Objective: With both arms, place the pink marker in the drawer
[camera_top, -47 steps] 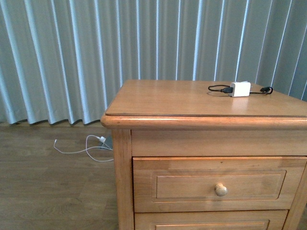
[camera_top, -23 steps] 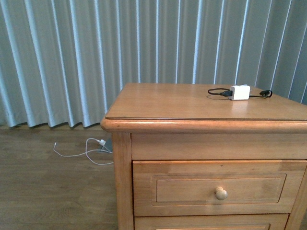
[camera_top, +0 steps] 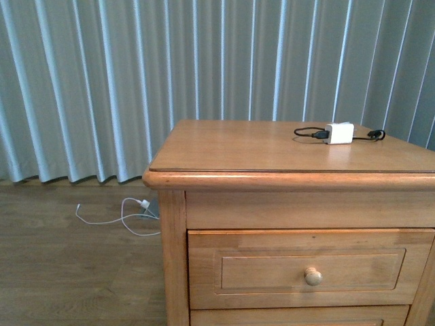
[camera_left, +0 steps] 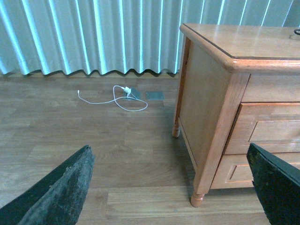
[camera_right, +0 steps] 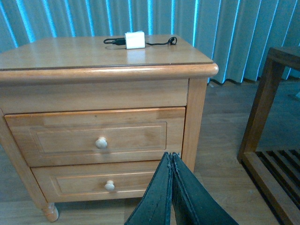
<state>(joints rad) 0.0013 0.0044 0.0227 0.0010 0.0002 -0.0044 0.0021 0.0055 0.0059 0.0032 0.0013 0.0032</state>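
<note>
Right tool (camera_right: 171,187): fingers pressed flat together, gripping nothing, hanging in front of the nightstand (camera_right: 197,122) below drawer height.

Left tool (camera_left: 168,187): fingers (camera_left: 61,192) spread wide apart, nothing between them, hanging over the wooden floor (camera_left: 93,140) to the left of the nightstand.

Drawer (camera_top: 309,269): sitting fully closed under the worktop, round pale knob (camera_top: 313,276) facing forward. A second drawer front (camera_right: 101,183) is sitting below it, also closed.

Worktop (camera_top: 245,146): carrying a white charger block (camera_top: 339,133) with black cable (camera_top: 309,132) at the far right.

Floor, far left: a white cord (camera_top: 119,216) is lying looped near the curtain (camera_top: 136,81).

Pink marker: not showing in any view.
</note>
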